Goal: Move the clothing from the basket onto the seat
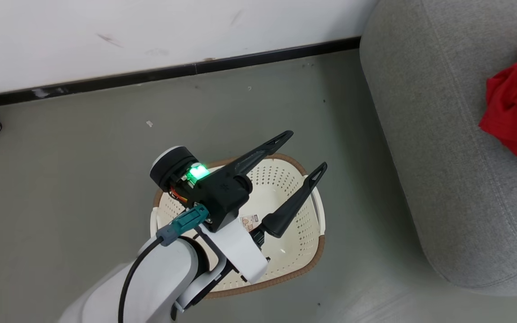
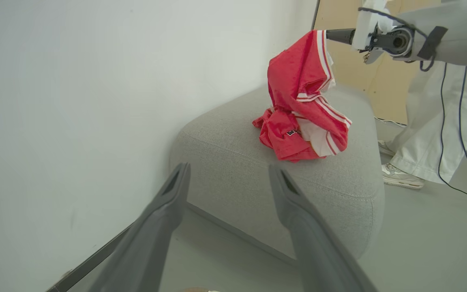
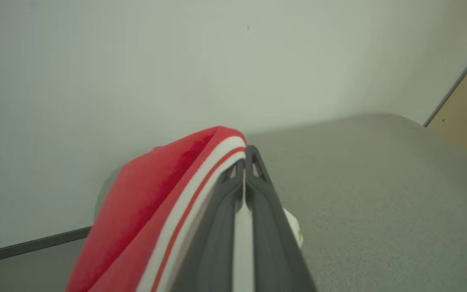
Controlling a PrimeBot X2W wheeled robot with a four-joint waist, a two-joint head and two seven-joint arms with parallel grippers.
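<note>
Grey floor (image 1: 83,202) met a white wall (image 1: 151,27). Basket (image 1: 305,244) sat on the floor just beside the seat (image 1: 442,157), label sticker (image 1: 248,222) showing on its bottom. Left gripper (image 1: 308,150) hung over it, fingers spread wide apart. Clothing (image 2: 300,93) lay heaped on the seat w/ its top edge lifted & pinched in the right gripper (image 3: 245,158), jaws closed tight on the striped trim.

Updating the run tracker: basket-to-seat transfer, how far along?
Done: basket looks empty where visible, and the clothing sits bunched on the seat. In hand: right end effector is shut on its striped hem, holding the top up. Remaining: release it. The left end effector is open over the basket, holding nothing.
</note>
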